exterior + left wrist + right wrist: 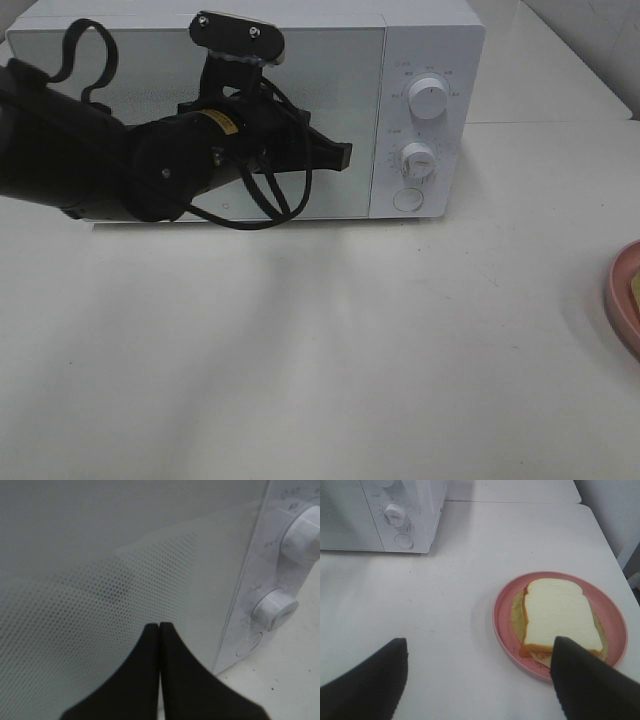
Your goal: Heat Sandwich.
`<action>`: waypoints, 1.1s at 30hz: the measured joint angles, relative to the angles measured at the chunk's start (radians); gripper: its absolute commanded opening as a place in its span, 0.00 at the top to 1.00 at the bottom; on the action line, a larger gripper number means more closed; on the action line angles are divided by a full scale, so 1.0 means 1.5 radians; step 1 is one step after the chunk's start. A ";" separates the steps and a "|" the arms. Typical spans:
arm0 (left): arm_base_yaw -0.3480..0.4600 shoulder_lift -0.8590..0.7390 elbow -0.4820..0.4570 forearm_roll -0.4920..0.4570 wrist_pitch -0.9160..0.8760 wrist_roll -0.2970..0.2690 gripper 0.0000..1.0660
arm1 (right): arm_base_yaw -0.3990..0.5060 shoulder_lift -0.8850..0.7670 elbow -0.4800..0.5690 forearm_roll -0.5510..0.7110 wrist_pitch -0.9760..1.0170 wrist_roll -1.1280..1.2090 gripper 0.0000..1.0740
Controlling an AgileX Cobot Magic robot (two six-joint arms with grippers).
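Observation:
The sandwich (559, 611), white bread with a tan crust and pale filling, lies on a round pink plate (501, 611) in the right wrist view. My right gripper (480, 642) hovers open above the table, one finger just over the plate's near rim, holding nothing. The white microwave (430, 40) stands at the back with its door closed. My left gripper (345, 155) is shut and empty, its tips close in front of the door's right part (125, 555), beside the control panel. The right gripper is outside the exterior high view.
The microwave panel carries two white knobs (429, 100) (418, 158) and a round button (406, 198). Only the plate's edge (622, 295) shows at the far right of the exterior high view. A white table (300, 350) spreads in front of the microwave.

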 measured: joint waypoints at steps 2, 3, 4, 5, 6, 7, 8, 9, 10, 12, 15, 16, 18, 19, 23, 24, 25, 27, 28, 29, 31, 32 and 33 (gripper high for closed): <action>0.000 -0.012 0.014 -0.001 0.002 0.000 1.00 | 0.000 0.000 0.000 0.000 0.000 0.000 0.29; 0.000 -0.023 0.028 -0.001 0.005 0.000 1.00 | 0.000 0.000 0.000 0.000 0.000 0.000 0.29; 0.000 -0.036 0.041 -0.001 0.015 0.000 1.00 | 0.000 0.000 0.000 0.000 0.000 0.000 0.29; 0.000 -0.063 0.061 -0.001 0.040 0.000 1.00 | 0.000 0.000 0.000 0.000 0.000 0.000 0.29; 0.000 -0.063 0.061 -0.001 0.040 0.000 1.00 | 0.000 0.000 0.000 0.000 0.000 0.000 0.29; 0.000 -0.075 0.070 -0.001 0.058 0.000 1.00 | 0.000 0.000 0.000 0.000 0.000 0.000 0.29; 0.000 -0.083 0.076 -0.001 0.075 0.000 1.00 | 0.000 0.000 0.000 0.000 0.000 0.000 0.29; 0.000 -0.105 0.084 -0.001 0.122 0.000 0.94 | 0.000 0.000 0.000 0.000 0.000 0.000 0.29; 0.000 -0.112 0.087 -0.001 0.147 0.000 0.85 | 0.000 0.000 0.000 0.000 0.000 0.000 0.29; 0.000 -0.120 0.088 -0.001 0.171 0.000 0.76 | 0.000 0.000 0.000 0.000 0.000 0.000 0.29; 0.000 -0.138 0.088 -0.001 0.234 0.000 0.28 | 0.000 0.000 0.000 0.000 0.000 0.000 0.29; 0.000 -0.144 0.088 -0.001 0.258 0.000 0.13 | 0.000 0.000 0.000 0.000 0.000 0.000 0.29; 0.000 -0.163 0.088 -0.001 0.328 0.000 0.06 | 0.000 0.000 0.000 0.000 0.000 0.000 0.29; 0.000 -0.168 0.088 0.000 0.345 0.000 0.07 | 0.000 0.000 0.000 0.000 0.000 0.000 0.29; 0.000 -0.197 0.088 0.024 0.429 0.000 0.07 | 0.000 0.000 0.000 0.000 0.000 0.000 0.29; 0.000 -0.197 0.088 0.024 0.429 0.000 0.07 | 0.000 0.000 0.000 0.000 0.000 0.000 0.29; 0.000 -0.203 0.088 0.033 0.451 0.000 0.07 | 0.000 0.000 0.000 0.000 0.000 0.000 0.29; 0.000 -0.229 0.088 0.077 0.544 -0.004 0.07 | 0.000 0.000 0.000 0.000 0.000 0.000 0.29; 0.000 -0.237 0.088 0.085 0.573 -0.007 0.07 | 0.000 0.000 0.000 0.000 0.000 0.000 0.29; 0.000 -0.237 0.088 0.085 0.573 -0.007 0.07 | 0.000 0.000 0.000 0.000 0.000 0.000 0.29; 0.007 -0.257 0.088 0.095 0.651 -0.019 0.07 | 0.000 0.000 0.000 0.000 0.000 0.000 0.29; 0.013 -0.263 0.088 0.096 0.673 -0.023 0.07 | 0.000 0.000 0.000 0.000 0.000 0.000 0.29; 0.023 -0.268 0.088 0.097 0.700 -0.028 0.07 | 0.000 0.000 0.000 0.000 0.000 0.000 0.29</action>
